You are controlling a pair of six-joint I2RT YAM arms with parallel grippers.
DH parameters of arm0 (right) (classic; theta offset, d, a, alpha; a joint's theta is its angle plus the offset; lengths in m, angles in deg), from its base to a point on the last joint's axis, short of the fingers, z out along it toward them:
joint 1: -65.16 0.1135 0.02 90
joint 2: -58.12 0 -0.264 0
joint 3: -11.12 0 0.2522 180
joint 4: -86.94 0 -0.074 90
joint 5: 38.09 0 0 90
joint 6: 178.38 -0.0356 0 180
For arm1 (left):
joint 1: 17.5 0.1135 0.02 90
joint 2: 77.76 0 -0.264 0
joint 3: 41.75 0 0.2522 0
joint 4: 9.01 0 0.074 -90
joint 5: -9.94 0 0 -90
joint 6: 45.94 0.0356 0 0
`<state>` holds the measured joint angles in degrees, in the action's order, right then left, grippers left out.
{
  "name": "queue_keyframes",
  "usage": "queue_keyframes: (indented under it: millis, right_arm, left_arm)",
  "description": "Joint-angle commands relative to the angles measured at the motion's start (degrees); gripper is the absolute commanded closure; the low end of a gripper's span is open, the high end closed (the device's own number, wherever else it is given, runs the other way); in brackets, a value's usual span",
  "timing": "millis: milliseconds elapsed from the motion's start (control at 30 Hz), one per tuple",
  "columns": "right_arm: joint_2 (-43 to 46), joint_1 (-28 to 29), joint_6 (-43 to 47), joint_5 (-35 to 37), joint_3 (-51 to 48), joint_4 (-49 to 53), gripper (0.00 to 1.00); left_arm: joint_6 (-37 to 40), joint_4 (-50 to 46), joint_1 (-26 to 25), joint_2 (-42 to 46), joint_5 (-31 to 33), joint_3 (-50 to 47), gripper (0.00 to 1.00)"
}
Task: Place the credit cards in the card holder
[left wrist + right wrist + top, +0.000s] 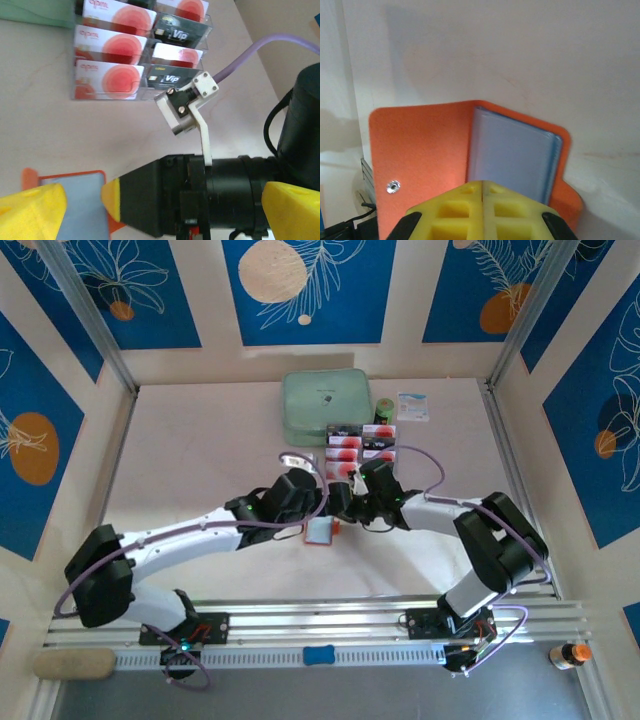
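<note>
The orange card holder [425, 150] is held open off the table, its flap with the snap stud raised and grey-blue sleeves [512, 155] showing. My right gripper [482, 186] is shut with the holder's edge between its yellow jaws. My left gripper [162, 210] stands wide open just above, its yellow fingertips [32, 210] straddling the right gripper's black body. The credit cards [112, 47], pale with red circles, stand in a clear tray [362, 445] just beyond the two grippers [335, 505].
A mint-green case [322, 405] lies behind the tray, with a small green bottle [384, 408] and a white packet [413, 405] to its right. The right arm's purple cable [260, 50] loops over the table. Aluminium rails run along the near edge.
</note>
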<state>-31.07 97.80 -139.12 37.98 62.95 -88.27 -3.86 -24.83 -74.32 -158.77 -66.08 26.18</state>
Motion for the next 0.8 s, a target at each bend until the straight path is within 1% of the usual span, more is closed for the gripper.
queue_keyframes:
  millis: [0, 167, 300, 567, 767]
  right_arm:
    - [3.38, -0.13, -1.01, 1.40, -2.46, 1.62, 1.00]
    - [6.29, -0.12, -1.63, 1.89, -5.10, 1.51, 1.00]
    - [7.36, 0.31, -1.81, 2.07, -5.50, 1.66, 1.00]
    - [5.72, 2.47, -2.51, 2.60, -4.62, 0.77, 1.00]
    - [3.81, 3.96, -2.70, 3.08, -2.85, 0.41, 1.00]
  left_arm:
    - [-2.11, 3.63, -0.31, -2.74, -4.05, 1.20, 0.00]
    - [-4.05, 5.13, -0.07, -5.19, -5.35, -0.11, 0.00]
    - [-5.23, 5.32, 0.54, -5.30, -4.76, -2.60, 0.00]
    - [-5.96, 3.91, 1.84, -3.74, -2.84, -6.99, 0.00]
    - [-5.52, 2.94, 2.41, -2.48, -1.46, -8.53, 0.00]
